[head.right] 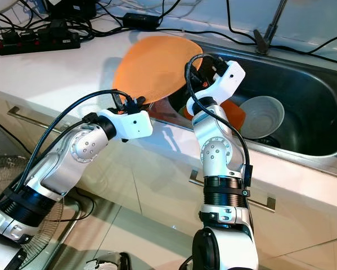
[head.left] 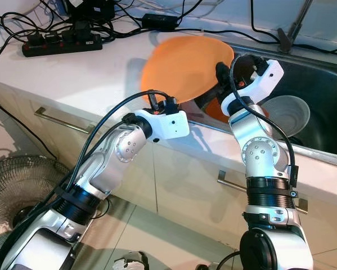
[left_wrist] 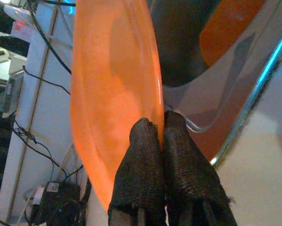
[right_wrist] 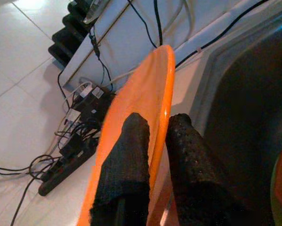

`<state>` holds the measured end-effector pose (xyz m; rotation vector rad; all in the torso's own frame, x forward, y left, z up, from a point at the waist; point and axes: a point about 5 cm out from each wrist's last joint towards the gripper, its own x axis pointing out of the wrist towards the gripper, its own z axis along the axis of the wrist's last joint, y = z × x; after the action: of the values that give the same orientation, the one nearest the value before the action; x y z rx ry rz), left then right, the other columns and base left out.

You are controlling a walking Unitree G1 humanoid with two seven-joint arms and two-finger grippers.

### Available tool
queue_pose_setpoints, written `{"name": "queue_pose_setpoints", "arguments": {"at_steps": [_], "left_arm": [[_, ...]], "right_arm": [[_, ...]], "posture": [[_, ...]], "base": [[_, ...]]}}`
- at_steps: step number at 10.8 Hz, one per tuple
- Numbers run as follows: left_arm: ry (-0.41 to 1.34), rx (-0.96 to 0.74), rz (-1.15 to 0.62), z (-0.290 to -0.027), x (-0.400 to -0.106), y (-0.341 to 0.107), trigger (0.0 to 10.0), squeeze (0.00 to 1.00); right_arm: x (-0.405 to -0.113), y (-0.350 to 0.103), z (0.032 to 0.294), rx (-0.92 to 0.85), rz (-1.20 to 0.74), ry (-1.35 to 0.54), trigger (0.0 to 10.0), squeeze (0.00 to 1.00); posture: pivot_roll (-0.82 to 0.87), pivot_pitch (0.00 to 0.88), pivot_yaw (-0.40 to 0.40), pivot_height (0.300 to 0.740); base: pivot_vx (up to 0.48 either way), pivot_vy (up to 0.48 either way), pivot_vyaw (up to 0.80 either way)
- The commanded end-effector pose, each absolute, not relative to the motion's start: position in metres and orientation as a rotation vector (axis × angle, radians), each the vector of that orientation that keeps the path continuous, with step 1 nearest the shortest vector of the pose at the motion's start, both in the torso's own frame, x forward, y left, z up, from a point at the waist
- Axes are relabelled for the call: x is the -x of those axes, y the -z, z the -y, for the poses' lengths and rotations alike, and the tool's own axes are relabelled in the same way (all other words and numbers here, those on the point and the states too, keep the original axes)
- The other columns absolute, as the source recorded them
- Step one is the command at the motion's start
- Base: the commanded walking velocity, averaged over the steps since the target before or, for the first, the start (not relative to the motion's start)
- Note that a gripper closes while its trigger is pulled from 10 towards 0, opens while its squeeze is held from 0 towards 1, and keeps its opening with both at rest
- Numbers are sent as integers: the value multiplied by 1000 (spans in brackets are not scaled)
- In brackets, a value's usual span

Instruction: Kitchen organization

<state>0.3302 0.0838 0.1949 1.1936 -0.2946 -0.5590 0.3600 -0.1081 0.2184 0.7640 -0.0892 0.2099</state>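
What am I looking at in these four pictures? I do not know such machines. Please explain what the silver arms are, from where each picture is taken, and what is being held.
This is a humanoid robot with two silver arms, standing at a kitchen counter. The two wide pictures come from cameras in its head, looking down. The two close pictures come from cameras on its wrists, looking along the black fingers.

The left gripper holds one orange plate, tilted, above the edge between counter and sink. The left gripper pinches the plate's rim, and the right gripper has one finger on each side of the rim.

In the sink lie a grey bowl and another orange dish. A black power strip with cables lies on the counter.
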Motion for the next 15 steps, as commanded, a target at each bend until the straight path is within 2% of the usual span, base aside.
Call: {"name": "queue_pose_setpoints", "arguments": {"at_steps": [1, 3, 4, 7, 11, 12, 15], "left_arm": [[551, -1186, 376, -78, -326, -208, 10000, 0], [523, -1202, 382, -80, -329, -210, 10000, 0], [512, -1197, 383, -81, -329, -210, 10000, 1000], [502, -1197, 383, -82, -330, -211, 10000, 1000], [505, -1196, 382, -81, -330, -209, 10000, 1000], [506, -1199, 382, -80, -330, -209, 10000, 0], [504, -1199, 379, -80, -330, -208, 10000, 0]], "right_arm": [[-359, -214, 101, -757, 60, -244, 0, 0], [-358, -214, 99, -768, 56, -254, 0, 0], [-358, -213, 99, -776, 53, -254, 0, 0], [-359, -213, 101, -785, 57, -233, 0, 0], [-368, -211, 128, -915, 64, -40, 0, 0], [-370, -210, 134, -949, 64, 1, 0, 0], [-380, -221, 160, -972, 134, 99, 0, 0]], "posture": [[107, 74, 11, 740], [108, 74, 11, 740], [108, 74, 10, 740], [107, 74, 11, 740], [108, 71, 10, 740], [108, 71, 10, 740], [109, 67, 10, 740]], "base": [[0, 0, 0], [0, 0, 0], [0, 0, 0], [0, 0, 0], [0, 0, 0], [0, 0, 0], [0, 0, 0]]}}
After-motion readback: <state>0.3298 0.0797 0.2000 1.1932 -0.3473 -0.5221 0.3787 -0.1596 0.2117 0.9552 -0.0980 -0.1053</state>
